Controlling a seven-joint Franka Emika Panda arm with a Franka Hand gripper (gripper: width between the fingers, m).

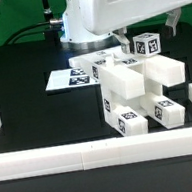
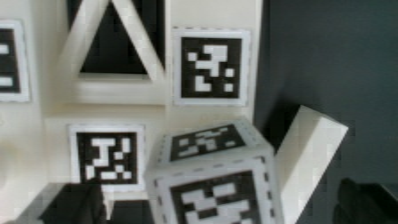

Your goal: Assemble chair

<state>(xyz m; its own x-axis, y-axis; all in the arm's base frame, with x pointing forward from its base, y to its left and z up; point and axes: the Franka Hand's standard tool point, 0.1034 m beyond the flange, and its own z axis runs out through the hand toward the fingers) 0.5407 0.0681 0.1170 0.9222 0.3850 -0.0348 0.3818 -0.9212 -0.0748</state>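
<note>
My two-finger gripper [image 2: 214, 208] has its dark fingers [image 2: 71, 206] spread wide, with a tagged block of the chunky matte white plastic chair [image 1: 135, 96] between them; I cannot tell whether they touch it. The chair pieces sit clustered on the black table [image 1: 27, 121], just to the exterior view's right of the flat white marker board [image 1: 56, 80]. Their labels are square black-and-white pattern tags [image 2: 210, 66], which carry patterns rather than words.
</note>
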